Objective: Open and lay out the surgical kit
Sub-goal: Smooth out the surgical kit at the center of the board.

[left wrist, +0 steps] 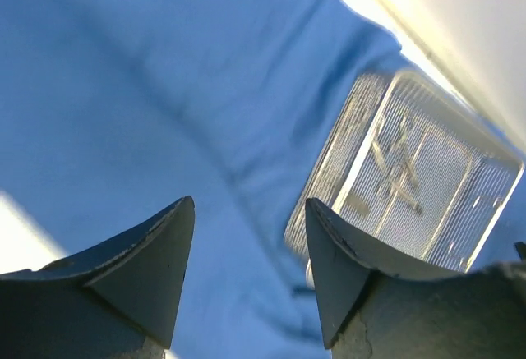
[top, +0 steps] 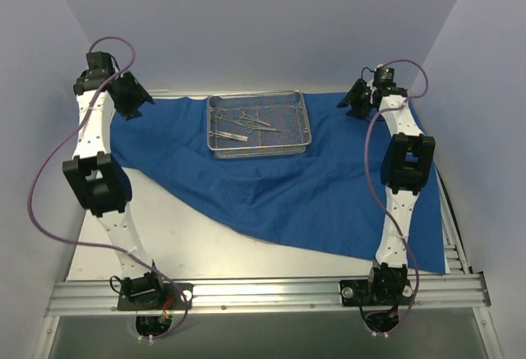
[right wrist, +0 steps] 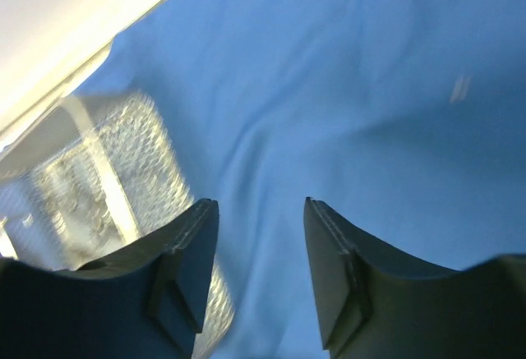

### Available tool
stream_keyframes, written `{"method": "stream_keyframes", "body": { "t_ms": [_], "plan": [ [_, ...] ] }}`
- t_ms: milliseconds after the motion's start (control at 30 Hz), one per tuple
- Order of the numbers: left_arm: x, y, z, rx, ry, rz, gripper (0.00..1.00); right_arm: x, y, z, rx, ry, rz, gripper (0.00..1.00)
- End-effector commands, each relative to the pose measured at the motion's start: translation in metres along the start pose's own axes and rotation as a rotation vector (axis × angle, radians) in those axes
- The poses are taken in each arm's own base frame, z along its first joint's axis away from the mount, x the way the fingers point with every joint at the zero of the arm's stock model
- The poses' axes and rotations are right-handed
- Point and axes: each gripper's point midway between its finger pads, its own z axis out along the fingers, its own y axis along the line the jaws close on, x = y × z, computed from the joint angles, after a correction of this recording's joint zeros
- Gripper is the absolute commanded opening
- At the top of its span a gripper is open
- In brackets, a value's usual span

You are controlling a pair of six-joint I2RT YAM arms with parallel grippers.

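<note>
The royal-blue cloth wrap (top: 312,186) lies spread open across the table. The silver wire-mesh tray (top: 302,133) sits on it at the back centre, with a few thin steel scissor-like instruments (top: 242,121) inside. My left gripper (top: 136,104) is open and empty, above the cloth's back left part (left wrist: 123,112), left of the tray (left wrist: 485,162). My right gripper (top: 355,104) is open and empty, above the cloth (right wrist: 370,112) right of the tray (right wrist: 148,137).
Bare white tabletop (top: 164,236) shows at the front left, where the cloth's edge runs diagonally. White walls enclose the back and both sides. A metal rail (top: 263,293) with the arm bases runs along the near edge.
</note>
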Motion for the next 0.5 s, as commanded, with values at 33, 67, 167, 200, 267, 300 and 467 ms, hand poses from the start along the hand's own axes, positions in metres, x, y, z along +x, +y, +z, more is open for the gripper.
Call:
{"method": "stream_keyframes", "body": {
  "t_ms": [33, 67, 167, 200, 267, 300, 467],
  "plan": [
    [0.006, 0.045, -0.052, -0.134, -0.054, -0.046, 0.66, -0.002, 0.064, -0.077, -0.107, -0.031, 0.04, 0.48],
    [0.021, 0.058, -0.05, -0.174, -0.012, -0.041, 0.66, 0.016, 0.06, -0.076, -0.1, 0.003, 0.053, 0.48],
    [0.032, 0.077, -0.059, -0.201, 0.019, -0.065, 0.65, 0.036, 0.092, -0.103, -0.144, 0.012, -0.001, 0.5],
    [0.04, 0.087, -0.055, -0.213, 0.046, -0.078, 0.62, 0.044, 0.092, -0.114, -0.144, 0.014, -0.004, 0.51],
    [0.038, 0.102, -0.055, -0.224, 0.047, -0.095, 0.58, 0.07, 0.113, -0.123, -0.171, 0.044, -0.044, 0.51],
    [0.04, 0.106, -0.049, -0.214, 0.064, -0.096, 0.57, 0.082, 0.118, -0.133, -0.186, 0.056, -0.055, 0.52],
    [0.028, 0.118, -0.02, -0.133, 0.095, -0.095, 0.43, 0.115, 0.127, -0.159, -0.21, 0.092, -0.093, 0.52]
  ]
}}
